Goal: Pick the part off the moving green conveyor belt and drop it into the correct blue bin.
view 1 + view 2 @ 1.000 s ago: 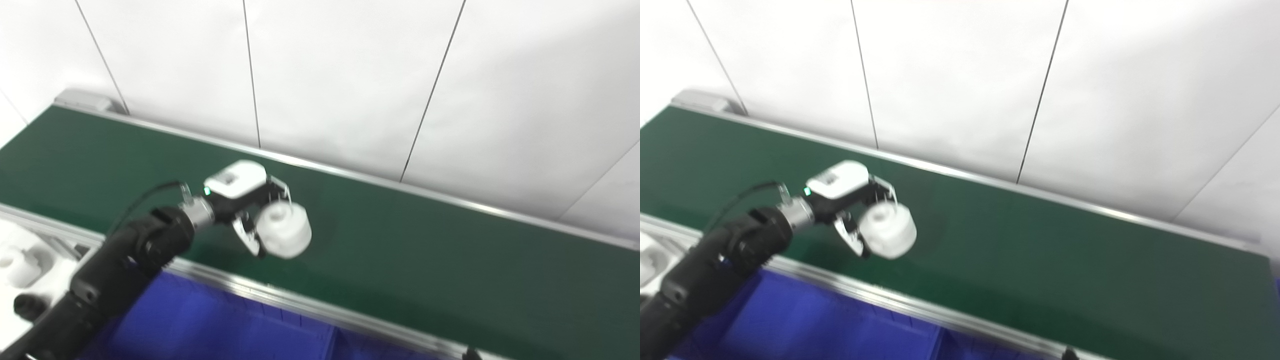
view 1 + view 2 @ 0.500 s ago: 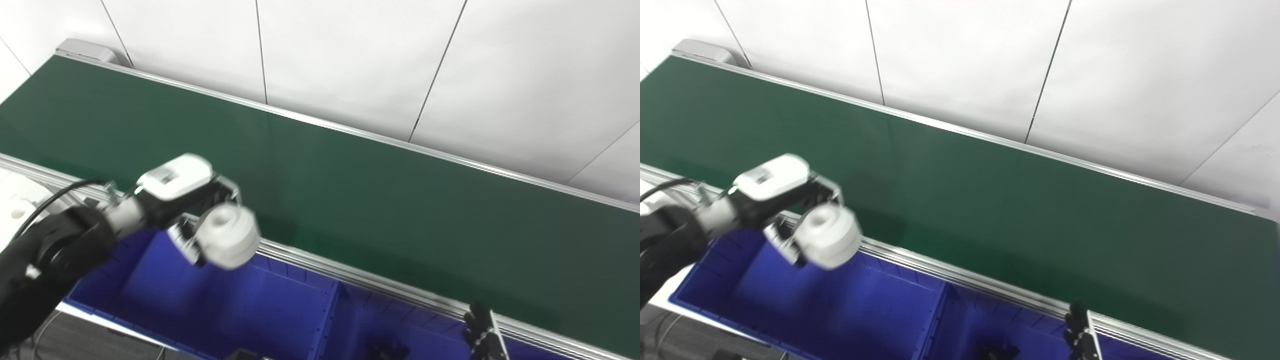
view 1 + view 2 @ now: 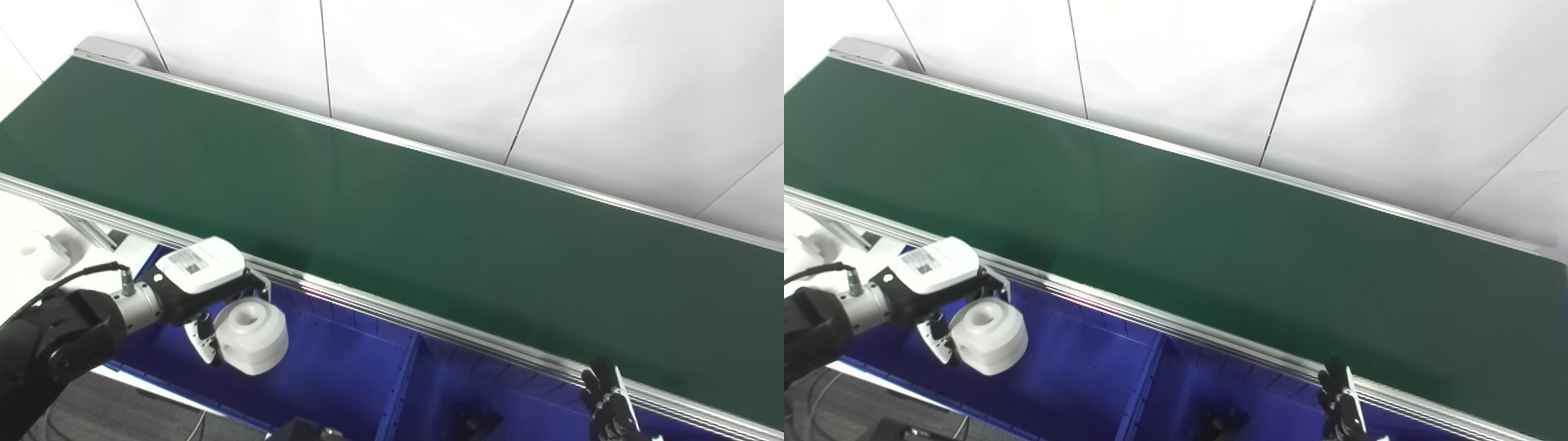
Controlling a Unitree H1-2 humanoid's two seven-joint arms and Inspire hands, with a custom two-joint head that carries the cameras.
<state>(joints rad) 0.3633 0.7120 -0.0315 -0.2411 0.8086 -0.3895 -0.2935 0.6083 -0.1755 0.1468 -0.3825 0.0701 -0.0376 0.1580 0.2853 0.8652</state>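
A white ring-shaped part (image 3: 251, 334) with a round hole in its top hangs in my left hand (image 3: 205, 293), which is shut on it. Hand and part hover over the left blue bin (image 3: 343, 380), on the near side of the belt's metal rail. The green conveyor belt (image 3: 380, 208) runs from upper left to lower right and carries nothing in view. My right hand (image 3: 606, 401) shows only its dark fingertips at the bottom right edge, near the rail; its state is unclear.
A divider wall (image 3: 401, 392) separates the left bin from a second blue bin (image 3: 520, 410), which holds a small dark part (image 3: 474, 421). White parts lie on a pale surface (image 3: 37, 257) at far left. A white panelled wall (image 3: 429, 67) stands behind the belt.
My left hand carried the white part off the belt, toward me and down over the left bin. The camera tilted down, bringing the bins and right fingertips into view.
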